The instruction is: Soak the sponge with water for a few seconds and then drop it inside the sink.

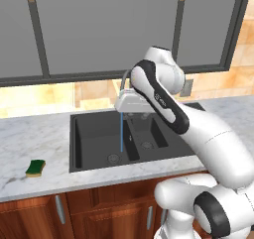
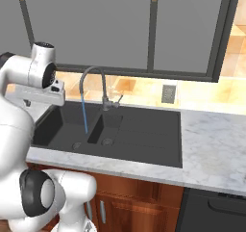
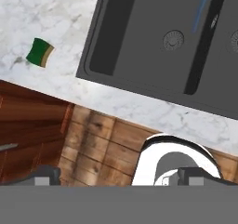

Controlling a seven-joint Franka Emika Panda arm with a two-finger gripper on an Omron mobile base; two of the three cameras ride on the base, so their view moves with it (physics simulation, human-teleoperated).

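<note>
The small rectangular sponge (image 1: 35, 167) with a green scrub top over a yellow body lies on the white marble counter (image 1: 30, 134), at about eight o'clock from the dark grey double-basin sink (image 1: 94, 134) and well apart from it. A thin pale-blue stream of water (image 1: 121, 131) falls from the grey gooseneck faucet (image 2: 91, 74) into the left basin near its round drain (image 1: 113, 158). The white two-finger gripper (image 3: 118, 176) hangs above the sink's front edge, jaws spread wide and apparently empty, though its tips are barely visible.

Kitchen, dbl-basin sink (image 1: 94, 134) w/ faucet (image 2: 93, 82), marble counter (image 1: 30, 139), wood cabinets (image 1: 99, 208), window (image 1: 109, 25)
</note>
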